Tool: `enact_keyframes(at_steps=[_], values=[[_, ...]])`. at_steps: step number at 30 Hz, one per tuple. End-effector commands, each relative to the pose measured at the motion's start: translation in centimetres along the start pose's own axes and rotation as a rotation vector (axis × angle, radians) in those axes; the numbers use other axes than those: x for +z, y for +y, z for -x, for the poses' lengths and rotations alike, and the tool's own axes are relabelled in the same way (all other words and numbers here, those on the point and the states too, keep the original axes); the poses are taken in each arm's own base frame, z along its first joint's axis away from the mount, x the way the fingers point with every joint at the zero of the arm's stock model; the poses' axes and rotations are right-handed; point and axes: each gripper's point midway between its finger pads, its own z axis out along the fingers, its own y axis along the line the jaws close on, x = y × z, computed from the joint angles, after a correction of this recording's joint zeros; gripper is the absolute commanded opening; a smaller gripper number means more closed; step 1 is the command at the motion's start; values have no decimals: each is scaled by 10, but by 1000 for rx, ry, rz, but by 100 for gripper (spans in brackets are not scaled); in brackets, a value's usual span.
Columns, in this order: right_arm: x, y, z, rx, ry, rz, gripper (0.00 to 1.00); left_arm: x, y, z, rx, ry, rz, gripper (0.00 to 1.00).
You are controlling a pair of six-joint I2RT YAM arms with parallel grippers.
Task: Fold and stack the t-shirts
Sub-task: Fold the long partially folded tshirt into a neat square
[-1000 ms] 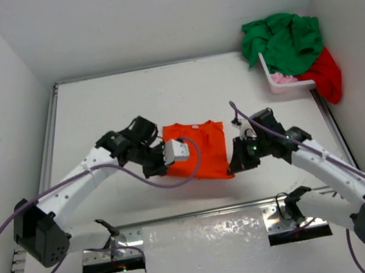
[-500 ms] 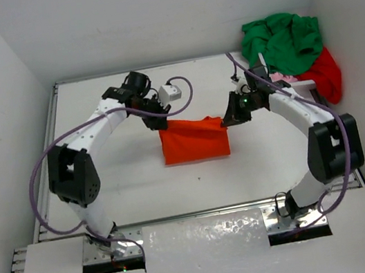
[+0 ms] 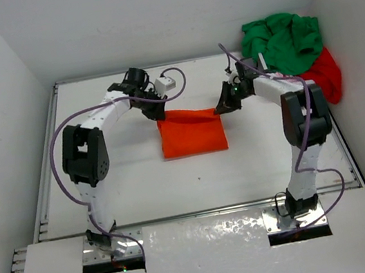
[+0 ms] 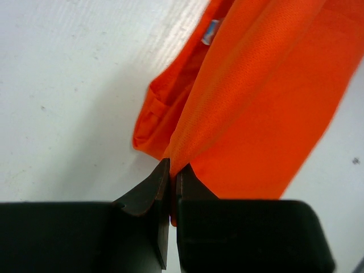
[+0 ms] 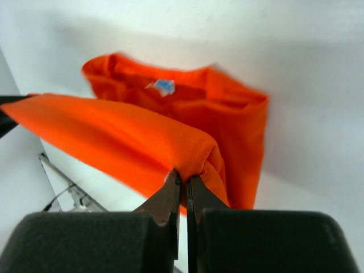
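An orange t-shirt (image 3: 193, 135) lies mid-table with its far edge lifted and stretched between both arms. My left gripper (image 3: 160, 116) is shut on the shirt's far left corner (image 4: 227, 114). My right gripper (image 3: 222, 108) is shut on its far right corner (image 5: 170, 142). The collar and its label (image 5: 165, 86) show beneath the raised fold. A green t-shirt (image 3: 283, 39) is heaped over the basket at the far right, a red t-shirt (image 3: 326, 74) hangs beside it, and a bit of light pink t-shirt (image 3: 283, 78) shows inside.
The white lattice basket (image 3: 286, 84) stands at the table's far right corner. White walls close in the table at the back and both sides. A metal rail (image 3: 202, 211) runs along the near edge.
Both arms have swung from the near side to the far side, carrying the orange shirt's edge over itself. The shirt now lies as a shorter folded rectangle.
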Motion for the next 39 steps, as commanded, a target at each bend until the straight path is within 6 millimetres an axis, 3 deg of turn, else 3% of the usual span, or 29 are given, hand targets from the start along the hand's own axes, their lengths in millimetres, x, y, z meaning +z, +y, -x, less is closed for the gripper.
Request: enact_keyframes(at_steps=[1,7,8,12,14,16,17,19,20,21,22,23,24,25,26,27,29,31,33,39], values=[[15,-15,23,25,-34,-30,3,7,39,19,-12,-65,124,1],[40,-35,68,75,-129,-78,23,37,85,22,-101,-79,265,26],[41,-40,76,82,-140,-90,24,34,98,30,-107,-90,317,27],[30,-61,125,40,-253,-196,31,34,141,28,-193,-80,470,35],[18,-71,141,25,-293,-255,32,20,157,40,-224,-109,530,37],[3,-66,157,-35,-326,-289,31,6,170,52,-251,-151,563,49],[-5,-61,164,-80,-339,-293,31,0,173,57,-252,-169,576,54],[-16,-42,159,-132,-344,-288,28,-22,181,72,-265,-224,626,54],[-12,-47,139,-164,-307,-305,27,-38,177,84,-263,-260,634,53],[-25,-18,138,-233,-359,-280,25,-39,166,87,-269,-277,588,49],[-27,-10,128,-266,-363,-272,22,-41,153,92,-262,-298,535,44],[-16,-20,96,-266,-315,-280,19,-42,138,94,-258,-316,474,39],[-26,-2,88,-288,-345,-248,17,-42,113,90,-264,-329,408,37],[-10,4,65,-287,-330,-190,13,-37,89,91,-250,-345,314,35],[-7,11,58,-282,-338,-152,11,-40,63,98,-220,-361,269,33],[-6,25,62,-290,-385,-92,10,-22,46,77,-218,-311,214,32],[9,30,48,-240,-353,-27,6,-3,18,65,-191,-262,158,29],[27,22,44,-196,-312,-18,5,22,10,34,-230,-192,135,28],[37,17,50,-177,-327,-5,4,31,13,24,-255,-174,142,28],[61,-34,63,-17,-334,-58,0,42,54,-9,-299,-98,303,25]])
